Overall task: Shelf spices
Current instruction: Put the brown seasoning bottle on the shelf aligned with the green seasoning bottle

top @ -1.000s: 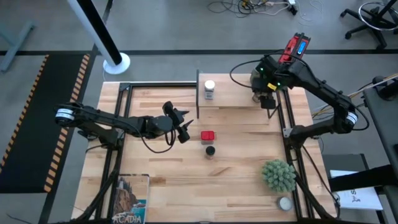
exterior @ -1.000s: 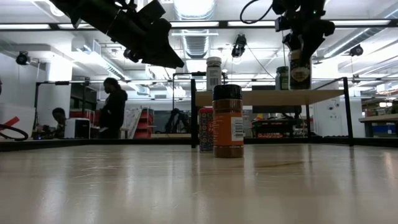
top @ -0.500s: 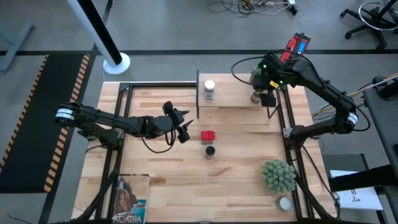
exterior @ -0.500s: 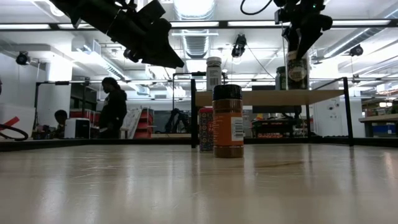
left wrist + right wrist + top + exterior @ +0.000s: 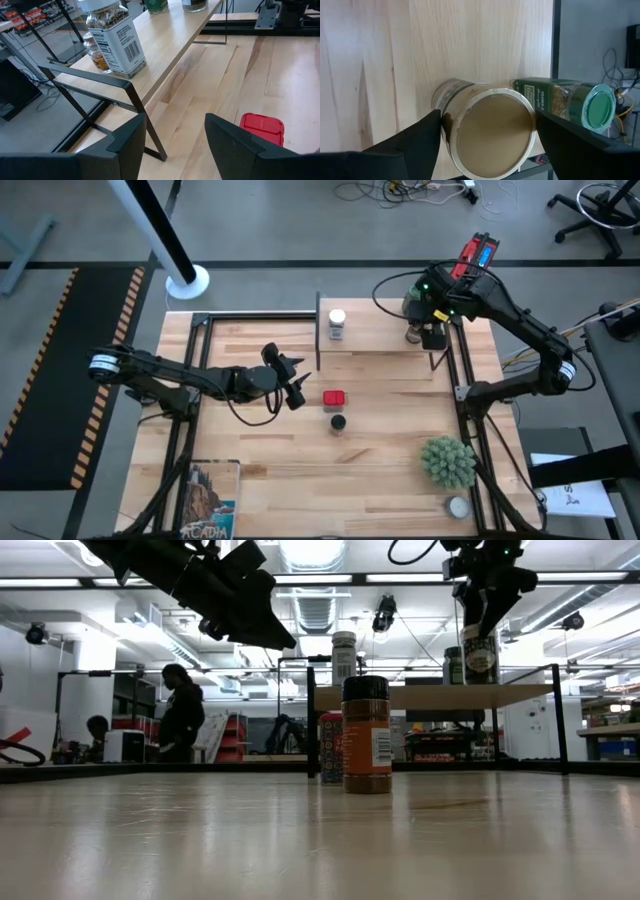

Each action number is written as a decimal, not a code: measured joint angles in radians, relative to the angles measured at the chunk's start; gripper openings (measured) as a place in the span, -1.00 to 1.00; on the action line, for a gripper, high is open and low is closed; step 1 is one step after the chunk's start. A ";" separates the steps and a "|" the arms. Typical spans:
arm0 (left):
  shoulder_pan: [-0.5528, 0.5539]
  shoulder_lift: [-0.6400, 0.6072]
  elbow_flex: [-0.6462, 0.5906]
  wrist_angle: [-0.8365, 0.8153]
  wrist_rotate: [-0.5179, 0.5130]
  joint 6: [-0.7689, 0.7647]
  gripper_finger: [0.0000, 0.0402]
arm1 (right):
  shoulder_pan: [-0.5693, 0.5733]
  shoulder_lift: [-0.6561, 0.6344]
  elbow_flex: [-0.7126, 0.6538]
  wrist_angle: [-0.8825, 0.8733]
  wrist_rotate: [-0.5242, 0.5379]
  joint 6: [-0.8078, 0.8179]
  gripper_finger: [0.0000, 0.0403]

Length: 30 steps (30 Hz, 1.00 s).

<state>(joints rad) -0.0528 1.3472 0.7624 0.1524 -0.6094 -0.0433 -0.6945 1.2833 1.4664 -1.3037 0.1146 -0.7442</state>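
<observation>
Right gripper spread around tan-lidded jar on shelf; best lifted straight, sparing green-lidded jar. Left gripper open.

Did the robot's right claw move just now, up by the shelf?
Yes. The right claw slid back over the shelf, toward the green-lidded jar; it now straddles the tan cylinder.

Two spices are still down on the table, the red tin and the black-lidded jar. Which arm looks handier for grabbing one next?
Probably the left. Its open left gripper hovers just beside the red tin and the black-lidded jar. The right gripper is away at the shelf, open around the tan cylinder.
</observation>
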 joint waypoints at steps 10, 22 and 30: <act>0.000 0.000 0.000 0.000 0.000 0.000 -0.04 | 0.000 0.000 0.000 0.000 0.001 -0.066 0.39; 0.000 0.000 0.000 0.000 0.000 0.000 -0.04 | 0.000 0.000 0.000 0.001 0.001 -0.190 0.39; 0.000 0.000 0.000 0.000 0.000 0.000 -0.04 | 0.000 0.000 0.000 0.004 0.001 -0.243 0.32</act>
<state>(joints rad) -0.0525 1.3468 0.7624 0.1528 -0.6090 -0.0433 -0.6941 1.2831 1.4662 -1.2995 0.1161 -0.9876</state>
